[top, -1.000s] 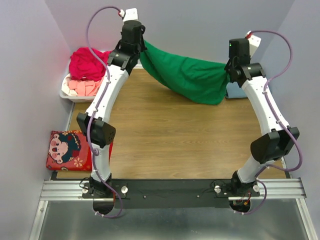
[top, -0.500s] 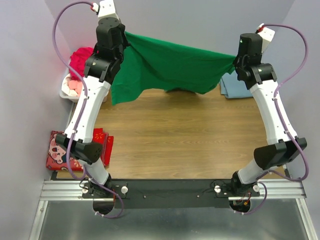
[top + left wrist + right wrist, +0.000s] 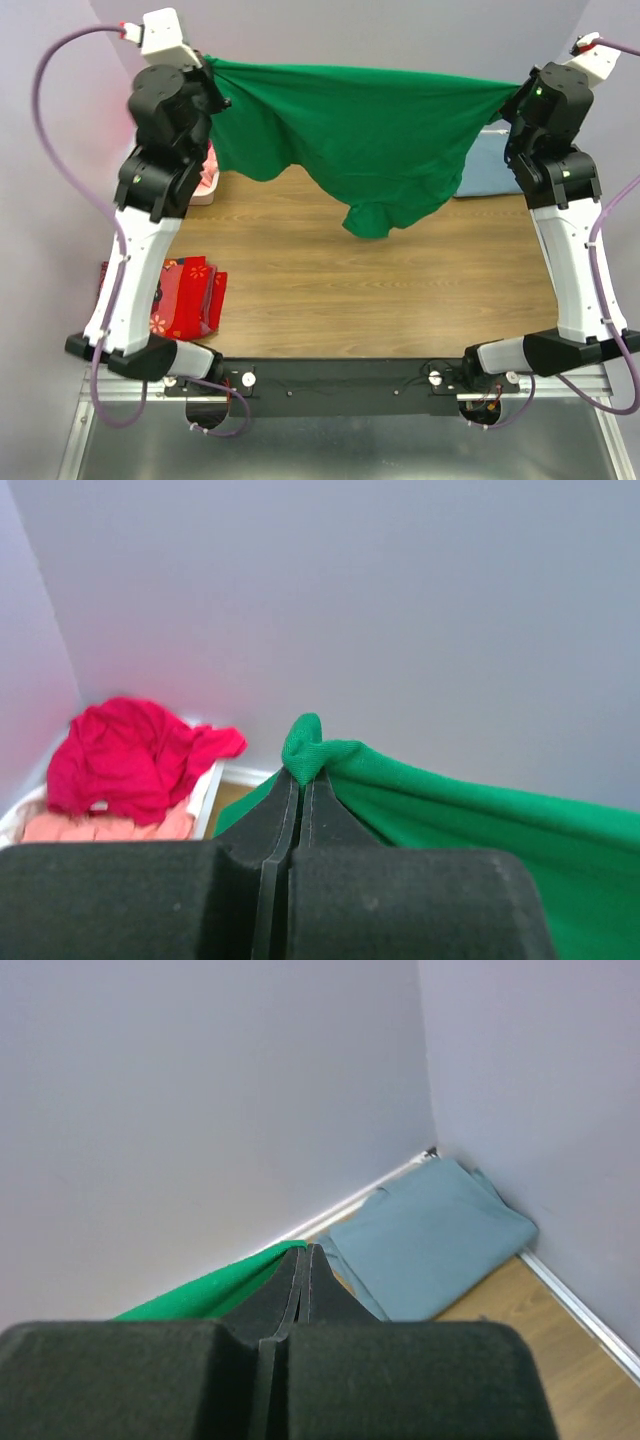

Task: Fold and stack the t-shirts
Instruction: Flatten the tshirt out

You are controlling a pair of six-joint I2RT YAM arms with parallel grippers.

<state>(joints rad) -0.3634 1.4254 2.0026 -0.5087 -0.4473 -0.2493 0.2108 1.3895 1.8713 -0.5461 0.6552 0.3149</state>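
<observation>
The top view looks steeply down from behind the arm bases [image 3: 210, 378] over the whole table [image 3: 400, 290]. Both wrist views sit close behind their fingers [image 3: 272, 820], apparently facing the back wall [image 3: 400, 600]; all share the green t-shirt [image 3: 370, 130].

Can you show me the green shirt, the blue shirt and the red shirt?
green shirt [image 3: 370, 130], top external view, the middle of the stretched hanging cloth.
blue shirt [image 3: 430, 1235], right wrist view, the middle of the folded cloth.
red shirt [image 3: 130, 755], left wrist view, the middle of the crumpled heap.

The green t-shirt [image 3: 370, 130] and right arm [image 3: 562, 205] partly cover the blue-grey t-shirt [image 3: 488, 165].
</observation>
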